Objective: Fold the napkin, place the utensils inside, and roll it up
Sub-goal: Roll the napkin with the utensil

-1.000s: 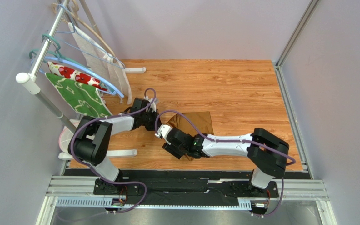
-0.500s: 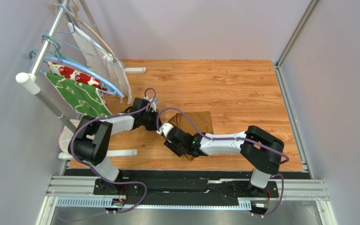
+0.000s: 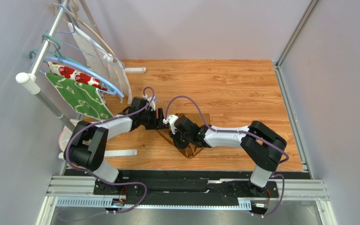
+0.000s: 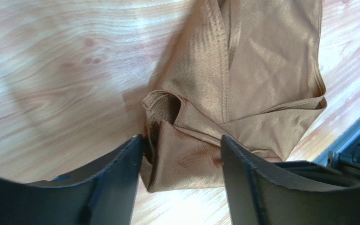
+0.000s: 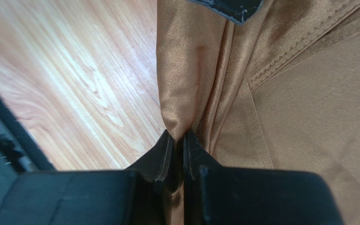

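Observation:
The napkin [image 3: 200, 119], a golden-brown sheeny cloth, lies bunched and creased on the wooden table between the two arms. My left gripper [image 3: 160, 121] stands open at its left edge. In the left wrist view a loose fold of the napkin [image 4: 261, 70] lies between the spread fingers of the left gripper [image 4: 182, 145], not pinched. My right gripper [image 3: 173, 136] is shut on a ridge of the cloth. The right wrist view shows the right gripper [image 5: 179, 136] pinching a raised fold of the napkin [image 5: 308, 93]. The utensils are out of view.
A clothes rack with hangers stands at the far left, carrying a green leaf-patterned cloth [image 3: 81, 96] and a white cloth with red flowers [image 3: 69, 72]. Its white feet [image 3: 121, 152] rest on the table. Grey walls close in both sides; a black rail [image 3: 186, 174] runs along the near edge.
The left gripper has opened and let go of the napkin. The right gripper has moved away from the near edge and shut on a fold, bunching the cloth.

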Available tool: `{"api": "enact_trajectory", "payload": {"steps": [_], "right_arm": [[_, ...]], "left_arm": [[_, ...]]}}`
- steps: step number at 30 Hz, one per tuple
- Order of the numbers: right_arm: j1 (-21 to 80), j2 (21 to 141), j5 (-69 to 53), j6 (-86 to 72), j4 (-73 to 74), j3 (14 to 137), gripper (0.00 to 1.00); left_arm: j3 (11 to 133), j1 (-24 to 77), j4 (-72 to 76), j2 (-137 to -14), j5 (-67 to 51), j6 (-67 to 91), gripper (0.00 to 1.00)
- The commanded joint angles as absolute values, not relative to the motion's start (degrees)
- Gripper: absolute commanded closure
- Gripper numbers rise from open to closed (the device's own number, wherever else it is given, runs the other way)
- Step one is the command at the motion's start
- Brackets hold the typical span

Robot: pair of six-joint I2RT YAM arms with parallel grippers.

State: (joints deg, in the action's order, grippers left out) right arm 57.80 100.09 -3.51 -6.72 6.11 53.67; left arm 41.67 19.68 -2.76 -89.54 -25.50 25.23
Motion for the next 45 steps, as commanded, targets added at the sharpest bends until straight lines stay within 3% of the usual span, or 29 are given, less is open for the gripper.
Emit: {"api": "enact_trajectory", "payload": {"steps": [1, 16, 27, 37, 45], "right_arm": [[54.6, 104.7, -19.4, -9.9, 10.8, 48.0, 0.97], [41.0, 108.8, -39.6, -14.9, 3.3, 45.4, 1.00], [37.4, 112.7, -42.4, -16.4, 2.9, 46.6, 1.00], [36.0, 114.7, -42.9, -17.5, 2.2, 47.4, 1.00], [35.8, 115.4, -42.5, -17.8, 2.2, 48.0, 1.00]], "left_arm": [[39.8, 19.2, -4.0, -81.9, -19.6, 25.8, 0.27], [26.9, 19.2, 11.9, -71.4, -19.5, 27.2, 0.31], [24.7, 19.2, 24.5, -77.2, -23.4, 30.4, 0.40], [24.4, 19.2, 31.6, -83.0, -28.1, 32.8, 0.58], [24.4, 19.8, 34.6, -86.6, -30.9, 33.9, 0.64]]}}
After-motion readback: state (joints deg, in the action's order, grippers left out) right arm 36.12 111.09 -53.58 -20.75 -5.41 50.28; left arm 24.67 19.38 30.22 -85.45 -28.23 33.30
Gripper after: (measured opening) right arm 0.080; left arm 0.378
